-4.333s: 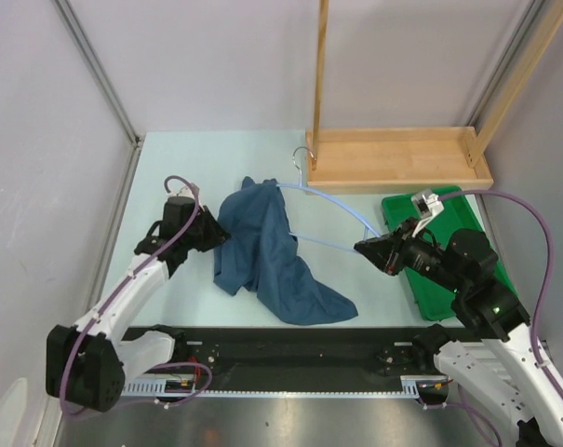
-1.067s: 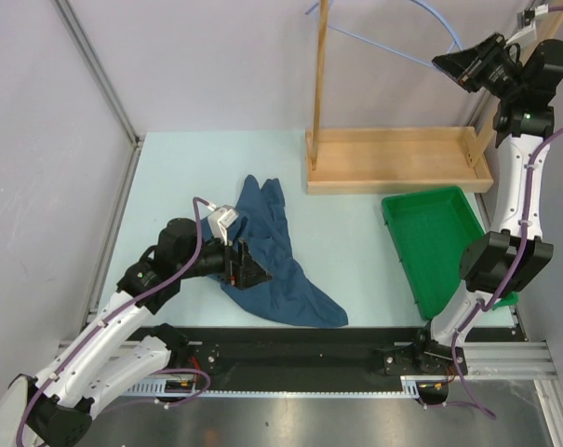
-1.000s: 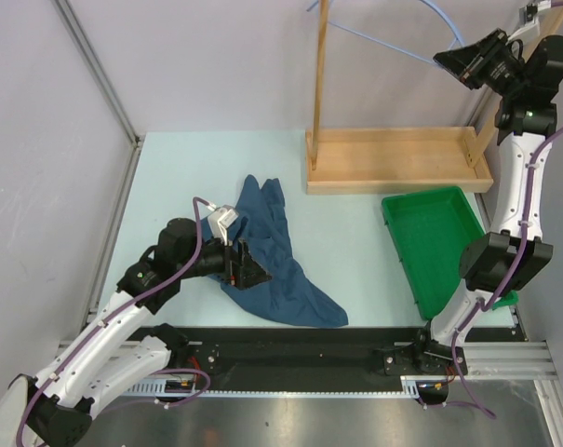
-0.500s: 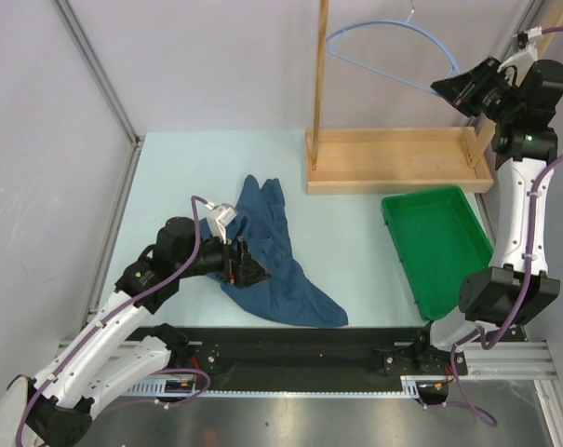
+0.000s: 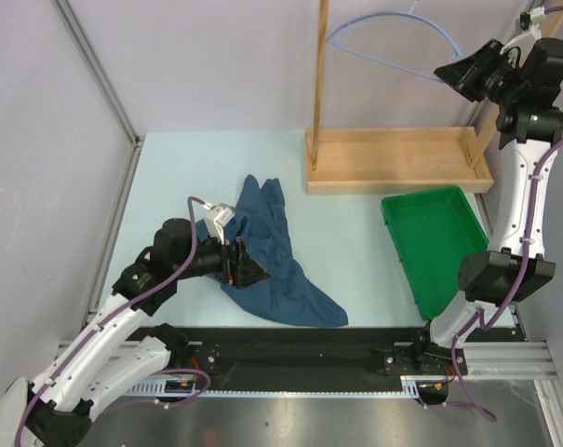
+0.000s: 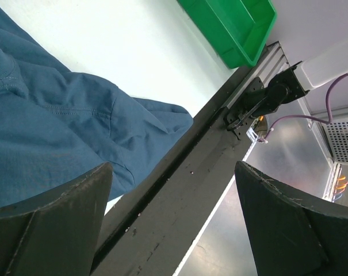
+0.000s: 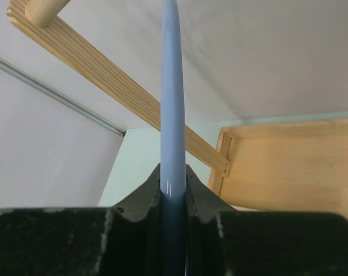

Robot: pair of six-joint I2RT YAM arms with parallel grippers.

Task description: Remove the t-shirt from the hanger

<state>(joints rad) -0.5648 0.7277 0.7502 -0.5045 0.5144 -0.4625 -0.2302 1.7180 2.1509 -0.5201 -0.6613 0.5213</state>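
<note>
Near, at 7 o'clock: left gripper [image 5: 247, 270] spread wide, empty, over the crumpled t-shirt [image 5: 272, 261], which lies off the hanger on the table. Could snag cloth if lowered. Green tray [image 5: 390, 228] at 4 o'clock. Far, at 1 o'clock: right gripper [image 5: 446, 74] clamped on the bare hanger [image 5: 393, 33]. Might knock the wooden rack [image 5: 319, 65] or slip from that thin pinch.

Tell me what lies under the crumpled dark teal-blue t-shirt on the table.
Only the pale tabletop shows around the crumpled dark teal-blue t-shirt; anything beneath the cloth is covered. The thin pale-blue plastic hanger is not under it: the right gripper holds it up high.
</note>
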